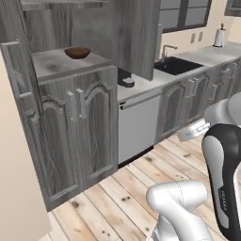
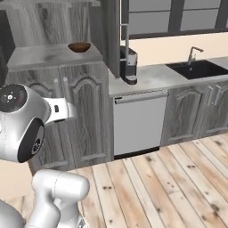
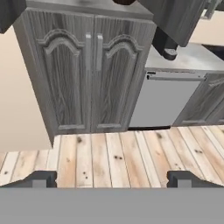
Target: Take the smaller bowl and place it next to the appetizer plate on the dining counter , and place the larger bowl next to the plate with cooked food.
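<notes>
Grey wood-grain kitchen here, plank floor, a run of cabinets with a dishwasher [image 2: 137, 122] and a sink [image 2: 199, 68] further along. The pincer [image 3: 112, 179] is spread wide and holding nothing, its two tips pointed at the double cabinet doors [image 3: 89, 74] low down, well apart from anything it could grab.

Moving outward: above those doors is the tabletop [image 1: 61, 63] of that cabinet, and the smaller bowl [image 1: 77, 52], the shallow brown wooden one, sits on it, upright and on its own. A dark coffee machine [image 2: 129, 67] stands on the lower worktop just to the side.

So I'd say we're at the very start, the approach to the first pick. Next move looks like raising the hand up to tabletop height and coming in over the bowl's rim, probably one finger inside and one outside. Shallow wooden bowl, so I'd guess it slides easily if nudged.
</notes>
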Available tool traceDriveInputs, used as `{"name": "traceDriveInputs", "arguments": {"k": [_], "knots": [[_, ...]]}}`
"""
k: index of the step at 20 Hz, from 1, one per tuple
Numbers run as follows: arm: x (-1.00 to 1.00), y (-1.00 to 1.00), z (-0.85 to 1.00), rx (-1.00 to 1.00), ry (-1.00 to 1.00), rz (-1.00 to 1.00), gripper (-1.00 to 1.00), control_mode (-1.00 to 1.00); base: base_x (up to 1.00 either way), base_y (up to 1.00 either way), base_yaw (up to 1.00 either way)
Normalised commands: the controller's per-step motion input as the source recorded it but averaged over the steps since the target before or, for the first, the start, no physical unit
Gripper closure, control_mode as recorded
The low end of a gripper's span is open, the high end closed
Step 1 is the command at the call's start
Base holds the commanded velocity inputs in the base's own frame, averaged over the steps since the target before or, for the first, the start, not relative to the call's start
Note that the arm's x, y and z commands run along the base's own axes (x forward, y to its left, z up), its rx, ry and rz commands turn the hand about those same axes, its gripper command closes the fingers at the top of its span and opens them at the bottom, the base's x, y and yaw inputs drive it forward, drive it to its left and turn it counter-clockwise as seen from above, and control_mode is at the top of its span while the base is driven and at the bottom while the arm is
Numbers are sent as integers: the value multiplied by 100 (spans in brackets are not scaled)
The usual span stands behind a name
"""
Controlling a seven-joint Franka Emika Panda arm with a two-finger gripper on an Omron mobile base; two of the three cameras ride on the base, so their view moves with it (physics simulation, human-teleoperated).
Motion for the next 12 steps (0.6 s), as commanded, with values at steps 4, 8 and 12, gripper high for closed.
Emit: {"name": "traceDriveInputs", "arguments": {"k": [4, 8, 12], "knots": [[0, 0, 0, 0, 0, 0, -100, 100, 99, 0, 8], [0, 0, 0, 0, 0, 0, -100, 100, 90, 6, 8], [0, 0, 0, 0, 0, 0, -100, 100, 81, 9, 7]]}}
